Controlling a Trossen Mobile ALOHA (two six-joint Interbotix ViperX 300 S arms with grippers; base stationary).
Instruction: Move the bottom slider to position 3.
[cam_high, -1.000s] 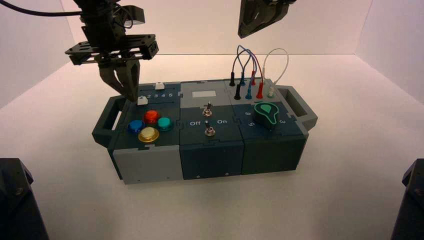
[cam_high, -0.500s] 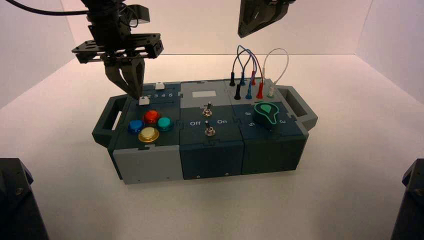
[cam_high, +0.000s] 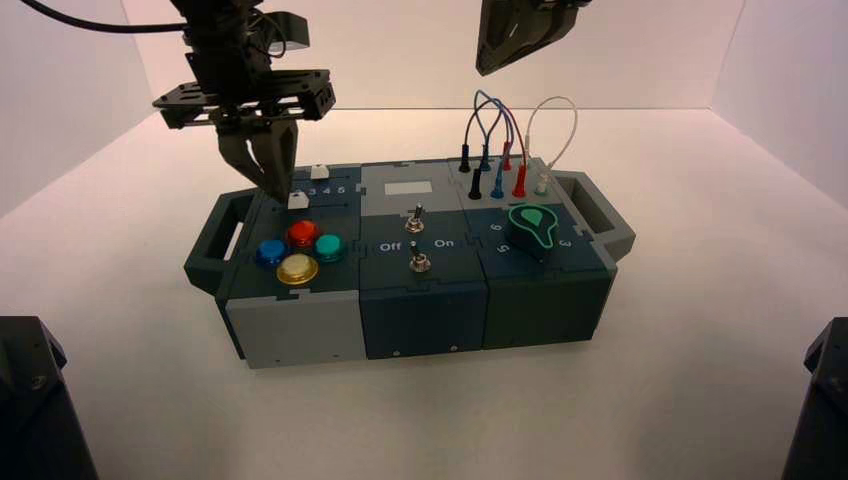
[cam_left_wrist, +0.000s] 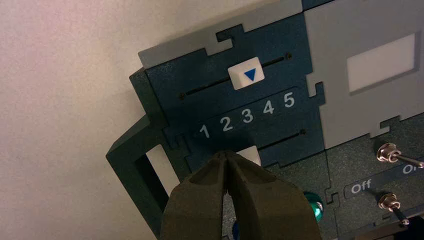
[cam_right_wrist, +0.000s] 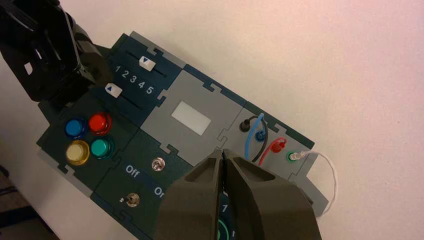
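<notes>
1. The left pincer (cam_high: 272, 180) is hanging over the left end of the box (cam_high: 300, 330), its fingers (cam_left_wrist: 210, 200) pressed together into one blunt tip, pinching nothing.
2. That tip is sitting against the outer side of the bottom slider (cam_left_wrist: 249, 155), the white square knob in the nearer of the two slots; in the left wrist view only a corner of the knob is showing past the fingertips.
3. The knob is lying roughly below the 2 of the printed digit row (cam_left_wrist: 247, 115), a little short of position 3 (cam_left_wrist: 247, 115), though the fingers are hiding most of it, so the exact reading is uncertain.
4. My judgement: the sliding step is under way, with the closed tip acting as a pusher rather than a grasp, and the knob is not yet at its mark.
5. The top slider (cam_left_wrist: 246, 75), with its blue triangle, is sitting in the far slot about above the 3, and should be left alone.
6. The next move is calling for a short, steady push along the slot toward the toggle switches (cam_high: 416, 215), keeping the tip low against the knob's side and stopping once the knob lines up with the 3; overshoot toward 4 is the risk.
7. The right pincer (cam_high: 520, 35) is waiting high above the wires (cam_high: 500, 130), its fingers (cam_right_wrist: 200, 200) pressed together and holding nothing.
</notes>
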